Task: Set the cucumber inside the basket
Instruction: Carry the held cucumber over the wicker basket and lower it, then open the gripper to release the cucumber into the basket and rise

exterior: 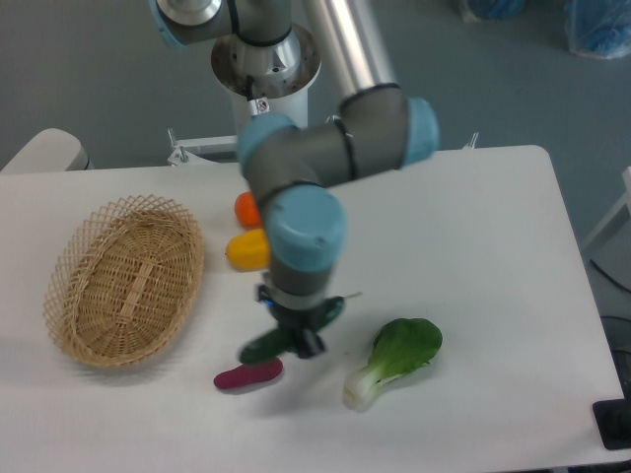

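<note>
Writing: I see only a small tag with a red mark on the robot's base column (258,105), too small for me to read; nothing else carries lettering.

Cucumber (268,342): dark green, smooth, slim, tilted with its right end higher; the part under the wrist is hidden from me; it hangs above the table (493,256), lifted clear, just above the purple sweet potato (248,374), which lies near the front edge; it is well apart from the basket (123,279).

Gripper (301,332): pointing down, fingers closed on the cucumber about mid-length; I cannot see the finger pads clearly, they blur into the green; it touches nothing else that I can make out.

Basket: light tan wicker, oval, looped rim, at the left side of the table, nothing in it.

Others: bok choy (392,361) lying toward the front edge, right of the gripper, white stem pointing to the front; a yellow fruit (245,250) and an orange one (245,208) behind it, both partly hidden by the arm, between the basket and the table's middle.
</note>
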Robot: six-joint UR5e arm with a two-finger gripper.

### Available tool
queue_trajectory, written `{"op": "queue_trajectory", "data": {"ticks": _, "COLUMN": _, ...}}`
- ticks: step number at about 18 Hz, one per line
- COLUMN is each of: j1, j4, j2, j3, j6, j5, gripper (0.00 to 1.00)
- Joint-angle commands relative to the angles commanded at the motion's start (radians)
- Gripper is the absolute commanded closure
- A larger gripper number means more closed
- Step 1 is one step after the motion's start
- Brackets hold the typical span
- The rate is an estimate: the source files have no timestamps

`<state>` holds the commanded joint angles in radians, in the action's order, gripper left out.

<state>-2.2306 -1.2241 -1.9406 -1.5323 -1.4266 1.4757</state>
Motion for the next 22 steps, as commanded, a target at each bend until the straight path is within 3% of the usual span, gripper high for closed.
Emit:
{"op": "queue_trajectory", "data": {"ticks": 5, "j1": 0.074, "j4": 0.005, "j2": 0.048, "j3": -0.1, "j6": 0.04, "j5": 0.006, "gripper": 0.77}}
{"op": "queue_trajectory", "data": {"ticks": 8, "j1": 0.115, "j4": 0.009, "j2": 0.08, "j3": -0.161, "j6": 0.141, "j5": 0.002, "gripper": 0.77}}
{"op": "queue_trajectory", "data": {"ticks": 12, "j1": 0.176, "j4": 0.021, "j2": 0.065, "j3": -0.167, "j6": 0.392, "j5": 0.0, "gripper": 0.76}}
{"op": "queue_trajectory", "data": {"ticks": 16, "j1": 0.261, "j4": 0.147, "j2": 0.013, "j3": -0.169, "j6": 0.689, "j5": 0.0, "gripper": 0.73}}
{"op": "queue_trajectory", "data": {"ticks": 20, "j1": 0.296, "j4": 0.173, "j2": -0.012, "j3": -0.172, "j6": 0.768, "j5": 0.0, "gripper": 0.7}}
{"op": "queue_trajectory", "data": {"ticks": 22, "j1": 0.302, "j4": 0.173, "j2": -0.015, "j3": -0.178, "j6": 0.775, "j5": 0.0, "gripper": 0.63}}
